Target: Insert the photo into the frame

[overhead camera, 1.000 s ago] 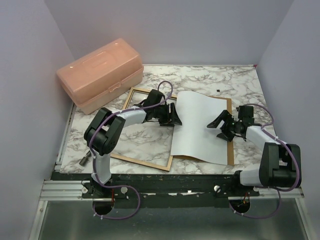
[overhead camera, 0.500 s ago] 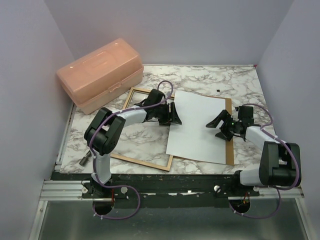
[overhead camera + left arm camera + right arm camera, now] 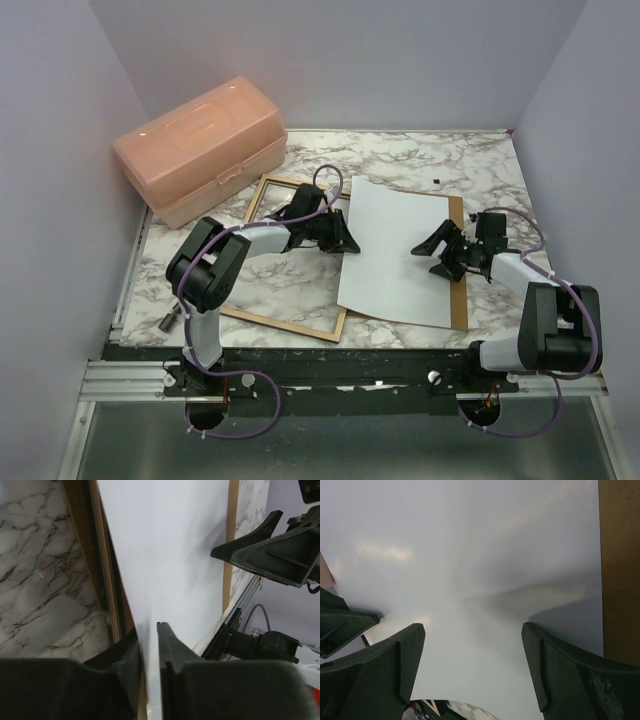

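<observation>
The photo (image 3: 400,250), whose left edge stood bowed up a second ago, now lies flatter, and its near left corner has slid slightly to the left. The left gripper (image 3: 343,237) has narrowed its fingers onto that left edge. In the left wrist view the white sheet runs straight into the thin slit between the two fingers (image 3: 170,645), so the gripper is pinched on the photo's edge. The right arm has not shifted.

The photo lies plain white side up on a brown backing board (image 3: 462,290), which shows as a strip along its right and far sides. The frame (image 3: 285,322) lies to the left, tan wood side up, with marble showing through its opening. Its right rail (image 3: 107,580) runs just beside and partly under the pinched edge of the photo, with the left gripper over it.

The right gripper (image 3: 430,260) is over the right part of the sheet with its fingers spread wide and nothing between them. Whether they touch the paper cannot be told.

A peach plastic lidded box (image 3: 200,150) stands at the far left of the marble table (image 3: 400,155), close to the frame's far corner. A small metal piece (image 3: 168,320) lies at the table's near left edge.
</observation>
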You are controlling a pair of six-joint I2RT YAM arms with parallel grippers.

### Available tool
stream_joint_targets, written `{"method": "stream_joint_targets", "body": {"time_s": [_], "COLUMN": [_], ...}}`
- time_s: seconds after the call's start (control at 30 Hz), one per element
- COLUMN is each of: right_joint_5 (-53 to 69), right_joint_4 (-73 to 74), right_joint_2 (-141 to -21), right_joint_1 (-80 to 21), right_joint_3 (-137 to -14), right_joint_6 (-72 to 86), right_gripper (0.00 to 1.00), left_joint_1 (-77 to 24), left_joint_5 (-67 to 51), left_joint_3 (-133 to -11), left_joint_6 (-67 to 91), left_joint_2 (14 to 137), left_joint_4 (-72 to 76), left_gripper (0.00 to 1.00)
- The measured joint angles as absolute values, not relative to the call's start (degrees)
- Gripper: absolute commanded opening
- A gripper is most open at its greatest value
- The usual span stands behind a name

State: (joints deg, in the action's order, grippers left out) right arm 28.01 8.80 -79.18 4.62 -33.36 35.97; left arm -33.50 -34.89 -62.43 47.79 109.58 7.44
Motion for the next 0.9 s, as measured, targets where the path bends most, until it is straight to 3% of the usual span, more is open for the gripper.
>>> {"method": "stream_joint_targets", "body": {"time_s": [0.07, 0.2, 0.33, 0.9], "right_joint_5": [28.1, 28.4, 28.4, 28.0], "right_joint_4": [8.8, 9.6, 12.7, 22.0], "right_joint_2": [-79.1, -77.8, -74.6, -66.0], "right_joint_1": [4.6, 4.6, 4.6, 1.3], "right_joint_3": [-33.4, -33.1, -32.7, -38.8], "right_joint_6": [36.0, 35.9, 35.5, 34.3], "right_gripper": [0.88, 0.9, 0.98, 0.98], "left_joint_1": [-33.5, -33.5, -33.5, -25.0], "left_joint_5": [-34.9, -34.7, -33.8, -27.7], "left_joint_3": [-62.4, -62.3, -59.9, -55.3], "left_joint_6": [48.1, 48.2, 48.2, 47.6], "left_joint_2": [109.6, 109.3, 105.0, 59.1], "left_joint_4": [7.9, 7.7, 6.0, -5.4], "left_gripper": [0.0, 0.0, 0.0, 0.0]}}
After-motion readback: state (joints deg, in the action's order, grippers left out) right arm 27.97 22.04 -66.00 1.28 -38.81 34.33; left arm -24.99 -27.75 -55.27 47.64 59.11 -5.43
